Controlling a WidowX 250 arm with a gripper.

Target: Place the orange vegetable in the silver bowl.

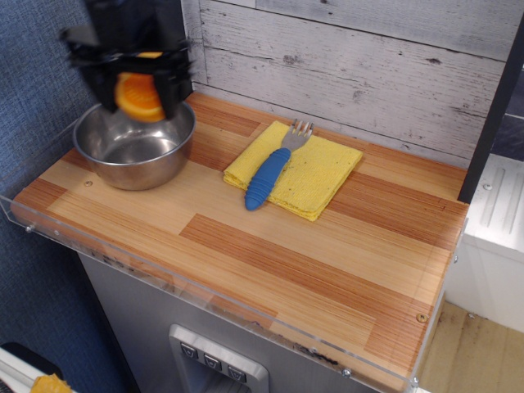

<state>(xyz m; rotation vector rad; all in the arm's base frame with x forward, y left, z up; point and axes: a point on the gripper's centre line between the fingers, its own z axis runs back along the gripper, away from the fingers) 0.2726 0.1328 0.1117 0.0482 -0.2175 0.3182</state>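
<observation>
The orange vegetable (137,97), a small orange slice with a lighter rim, is held between the black fingers of my gripper (137,92). The gripper is shut on it and hangs above the far part of the silver bowl (110,164). The bowl is round and shiny, stands at the left end of the wooden counter, and looks empty inside. The gripper is motion-blurred, and the arm above it runs out of the top of the frame.
A folded yellow cloth (315,172) lies in the middle of the counter with a blue-handled fork (268,173) on it. A clear plastic guard (164,274) runs along the front edge. A plank wall stands behind, a blue wall to the left.
</observation>
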